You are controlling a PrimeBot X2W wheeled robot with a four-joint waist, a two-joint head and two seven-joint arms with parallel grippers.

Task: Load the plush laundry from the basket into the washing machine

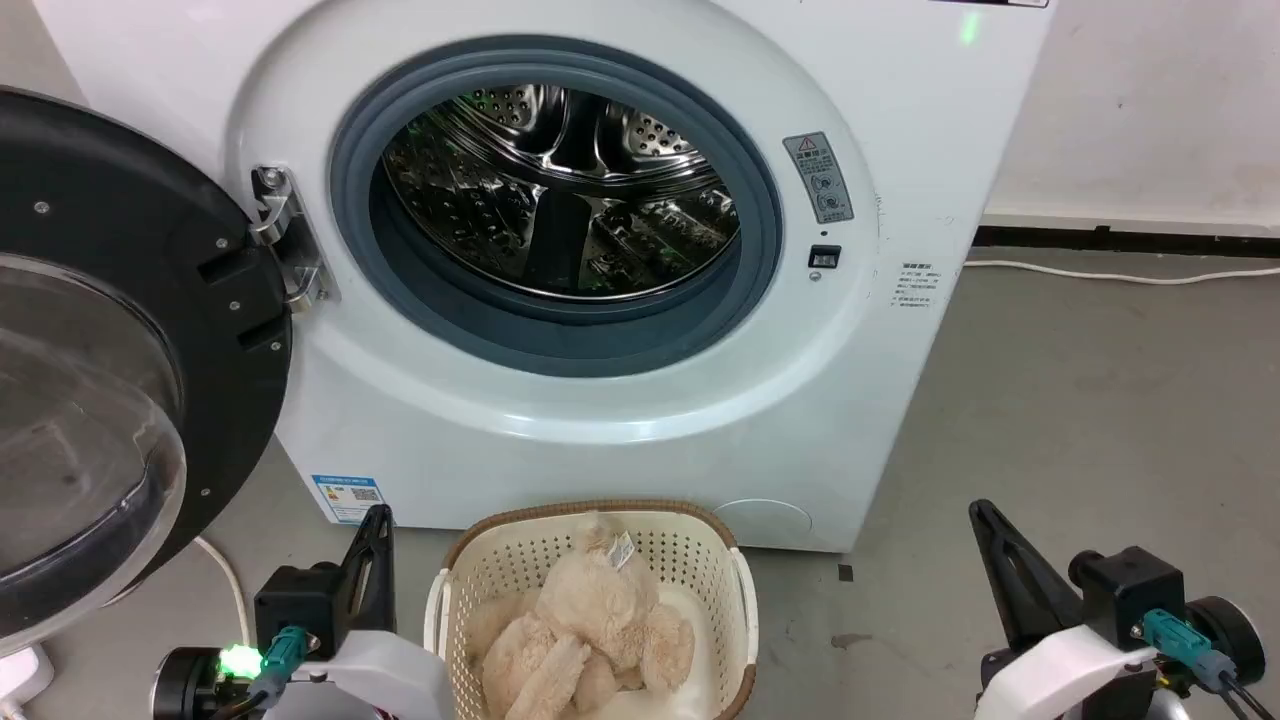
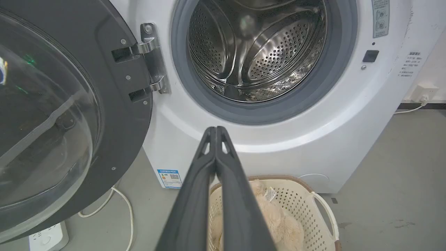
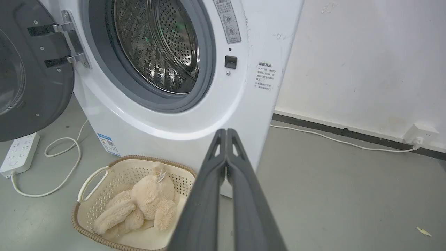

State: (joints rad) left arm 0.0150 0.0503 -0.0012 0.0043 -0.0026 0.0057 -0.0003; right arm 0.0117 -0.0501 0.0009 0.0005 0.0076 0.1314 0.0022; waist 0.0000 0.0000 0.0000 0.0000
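So, you are only starting: the plush toy (image 1: pixel 585 630) is lying in the basket (image 1: pixel 690 545), which is sitting on the floor just in front of the washing machine (image 1: pixel 640 440), and the drum (image 1: pixel 560 200) is showing bare steel. The whole load is waiting to be done. The door (image 1: pixel 230 330) is standing wide open on the robot's left, so nothing is blocking the opening. The left gripper (image 2: pixel 216 131) and right gripper (image 3: pixel 226 133) are hovering either side of the basket, jaws pressed together, holding nothing. You are also working near a power strip (image 3: pixel 19 153) and a white cable (image 3: pixel 62 167) lying below the door, which may be crowding the left arm.
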